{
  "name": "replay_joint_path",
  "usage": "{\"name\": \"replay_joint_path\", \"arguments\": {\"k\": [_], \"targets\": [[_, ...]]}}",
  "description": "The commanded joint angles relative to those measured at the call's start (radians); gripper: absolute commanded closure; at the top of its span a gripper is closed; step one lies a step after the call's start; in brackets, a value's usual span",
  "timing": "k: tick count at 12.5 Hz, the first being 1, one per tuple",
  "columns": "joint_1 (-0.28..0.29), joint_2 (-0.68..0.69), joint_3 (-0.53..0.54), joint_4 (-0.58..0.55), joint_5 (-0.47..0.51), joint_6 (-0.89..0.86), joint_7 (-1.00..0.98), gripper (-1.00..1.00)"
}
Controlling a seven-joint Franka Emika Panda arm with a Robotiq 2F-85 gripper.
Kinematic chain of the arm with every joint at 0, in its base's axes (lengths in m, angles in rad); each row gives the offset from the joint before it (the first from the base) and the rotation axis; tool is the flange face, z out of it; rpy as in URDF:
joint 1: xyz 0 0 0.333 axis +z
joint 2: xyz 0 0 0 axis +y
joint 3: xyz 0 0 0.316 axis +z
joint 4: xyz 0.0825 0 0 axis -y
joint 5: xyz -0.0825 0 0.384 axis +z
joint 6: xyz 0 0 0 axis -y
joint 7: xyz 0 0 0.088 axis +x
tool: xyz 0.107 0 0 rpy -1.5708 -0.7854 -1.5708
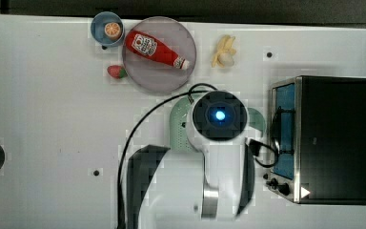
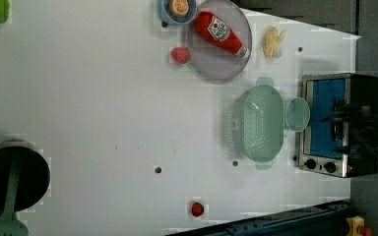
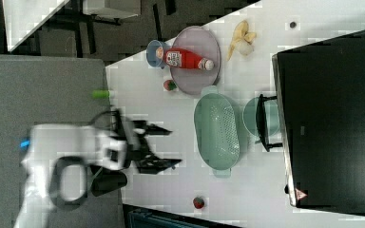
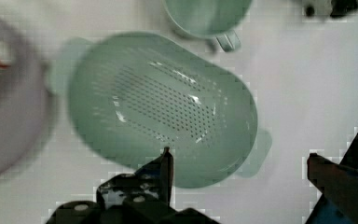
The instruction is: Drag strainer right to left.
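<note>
Table (image 2: 103, 98): white, wide bare stretch on the left view's left.
Strainer (image 2: 259, 123): far over on the left view's right — between plate (image 2: 211, 66) and mug (image 2: 297, 114), not yet dragged.
Gripper (image 3: 164, 147): fingers spread wide, empty — above the strainer.
Progress: whole drag remains.

Bright even light, blocky compression, wrist view motion-blurred, soft shadows

top view: straight down over the bench (image 1: 43, 119) | left, right views: high, wider, both share strainer (image 2: 258, 123) beside toaster oven (image 2: 339, 123) | wrist view: close above strainer
</note>
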Motion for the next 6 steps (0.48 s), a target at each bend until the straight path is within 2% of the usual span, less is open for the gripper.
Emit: {"name": "replay_joint_path", "arguments": {"k": [1,6], "targets": [[0.009,0.04,0.03,-0.029,-0.002,0.113,0.238,-1.0],[0.017,0.18,0.042,-0.167,-0.002,0.426,0.423,-1.0]]}}
